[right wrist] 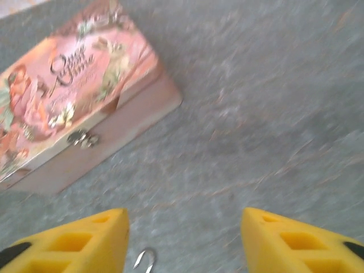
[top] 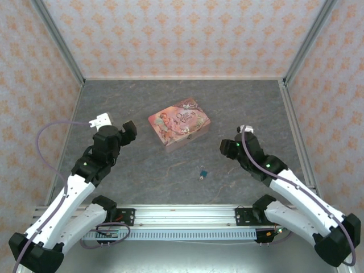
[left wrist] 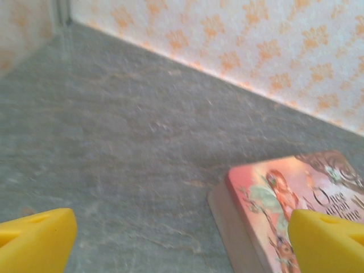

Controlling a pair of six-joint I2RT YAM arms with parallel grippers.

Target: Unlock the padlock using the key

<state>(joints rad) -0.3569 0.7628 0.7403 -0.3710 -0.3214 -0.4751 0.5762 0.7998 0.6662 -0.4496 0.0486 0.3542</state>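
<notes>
The tiny blue padlock [top: 202,172] with a small brass-coloured part lies on the grey table, in front of the pink tin. In the right wrist view its silver hooked shackle [right wrist: 144,263] pokes in at the bottom edge, by the left yellow finger. My right gripper [top: 227,149] [right wrist: 185,242] hovers to the padlock's right, open, with nothing between its fingers. Left of the tin is my left gripper [top: 128,131] [left wrist: 182,244], open wide and empty over bare table. The key is hidden from view.
The pink illustrated tin [top: 179,124] [left wrist: 284,199] [right wrist: 74,96] lies shut mid-table, its small metal clasp [right wrist: 83,138] facing the near side. Patterned walls close in the back and both sides. The tin and the padlock lie between the arms.
</notes>
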